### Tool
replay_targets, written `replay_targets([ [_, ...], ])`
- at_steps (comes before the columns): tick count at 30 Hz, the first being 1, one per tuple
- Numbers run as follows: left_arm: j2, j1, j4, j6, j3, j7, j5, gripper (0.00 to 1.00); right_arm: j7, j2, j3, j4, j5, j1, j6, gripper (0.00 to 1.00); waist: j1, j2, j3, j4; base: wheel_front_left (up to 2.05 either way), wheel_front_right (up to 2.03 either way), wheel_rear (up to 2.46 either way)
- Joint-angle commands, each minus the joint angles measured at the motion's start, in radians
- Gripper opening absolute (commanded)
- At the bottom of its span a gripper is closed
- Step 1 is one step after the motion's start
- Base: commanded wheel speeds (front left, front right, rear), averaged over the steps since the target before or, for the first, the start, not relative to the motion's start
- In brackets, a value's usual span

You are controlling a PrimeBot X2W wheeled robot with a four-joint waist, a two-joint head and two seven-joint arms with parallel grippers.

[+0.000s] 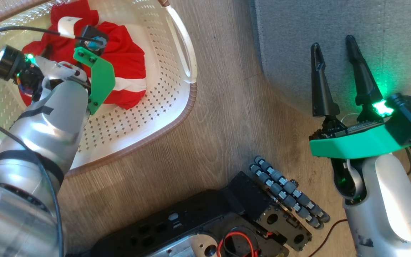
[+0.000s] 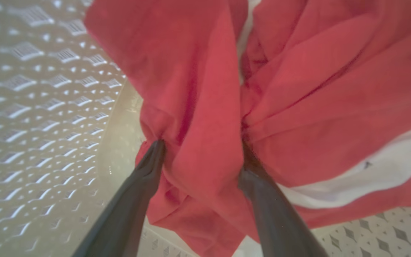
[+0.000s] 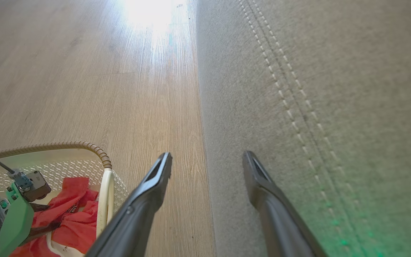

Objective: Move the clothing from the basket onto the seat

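The red clothing (image 1: 127, 60) with a white stripe lies bunched in the cream perforated basket (image 1: 187, 107) at the upper left. My left arm reaches down into the basket. In the left wrist view my left gripper (image 2: 202, 144) is open, both fingertips pressed into the clothing (image 2: 334, 89) with a fold of red fabric between them, next to the basket wall (image 2: 48, 107). My right gripper (image 1: 333, 43) is open and holds nothing, its tips over the edge of the grey-blue seat (image 1: 334, 21). The right wrist view shows that gripper (image 3: 208, 157), the seat (image 3: 334, 89), the basket (image 3: 84, 144) and clothing (image 3: 73, 214).
Wooden floor (image 1: 227, 107) runs between the basket and the seat. My black base with a roller wheel (image 1: 287, 192) and red wiring (image 1: 237, 239) sits at the bottom. A black cable (image 1: 13, 30) crosses over the basket to my left wrist.
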Motion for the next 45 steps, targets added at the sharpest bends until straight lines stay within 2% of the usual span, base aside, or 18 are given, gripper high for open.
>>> replay_targets([
  [1, 0.012, 0.002, -0.01, -0.012, 0.002, 0.014, 0.008, 1.0, -0.001, 0.006, 0.026, -0.019, 0.008, 0.052, 0.001, 1.0, 0.0, 0.0, 0.003, 0.001, 0.0, 0.0, 0.0],
  [4, 0.012, 0.017, -0.01, -0.059, -0.013, 0.072, 0.006, 1.0, -0.001, 0.006, 0.026, -0.024, 0.008, 0.054, 0.001, 1.0, 0.0, 0.0, 0.008, 0.003, 0.0, 0.0, 0.0],
  [10, 0.004, 0.03, -0.009, -0.079, -0.023, 0.101, -0.004, 1.0, -0.001, 0.005, 0.023, -0.027, 0.001, 0.056, 0.001, 1.0, 0.0, 0.0, 0.013, 0.011, 0.0, 0.0, 0.0],
  [11, 0.004, 0.032, -0.009, -0.084, -0.024, 0.108, -0.007, 0.7, -0.001, 0.005, 0.023, -0.027, 0.0, 0.056, 0.001, 1.0, 0.0, 0.0, 0.013, 0.011, 0.0, 0.0, 0.0],
  [12, 0.005, 0.033, -0.009, -0.087, -0.025, 0.114, -0.009, 0.22, -0.001, 0.005, 0.024, -0.027, 0.0, 0.054, 0.001, 1.0, 0.0, 0.0, 0.013, 0.012, 0.0, 0.0, 0.0],
  [13, 0.005, 0.033, -0.009, -0.09, -0.026, 0.117, -0.01, 0.0, -0.001, 0.005, 0.023, -0.027, 0.001, 0.052, 0.001, 1.0, 0.0, 0.0, 0.014, 0.012, 0.0, 0.0, 0.0],
  [22, 0.008, 0.027, -0.009, -0.098, -0.023, 0.119, -0.034, 0.0, -0.001, 0.004, 0.027, -0.02, 0.0, 0.032, 0.001, 1.0, 0.0, 0.0, 0.008, 0.012, 0.0, 0.0, 0.0],
  [33, 0.01, 0.041, -0.009, -0.092, -0.004, 0.073, -0.074, 0.0, -0.001, 0.005, 0.03, -0.013, 0.003, -0.017, 0.001, 1.0, 0.0, 0.0, -0.046, -0.001, 0.0, 0.0, 0.0],
  [37, 0.019, 0.054, -0.009, -0.086, -0.002, 0.036, -0.082, 0.0, -0.001, 0.006, 0.042, -0.002, 0.0, -0.043, 0.001, 1.0, 0.0, 0.0, -0.078, -0.007, 0.0, 0.0, 0.0],
  [39, 0.02, 0.067, -0.009, -0.076, 0.008, -0.017, -0.096, 0.0, -0.001, 0.006, 0.053, 0.007, -0.002, -0.064, 0.001, 1.0, 0.0, 0.0, -0.106, -0.01, 0.0, 0.0, 0.0],
  [45, -0.017, 0.121, -0.009, -0.066, 0.022, -0.102, -0.124, 0.0, -0.001, -0.017, 0.046, 0.027, -0.026, -0.063, 0.001, 1.0, 0.0, 0.0, -0.208, 0.027, 0.0, 0.0, 0.0],
])
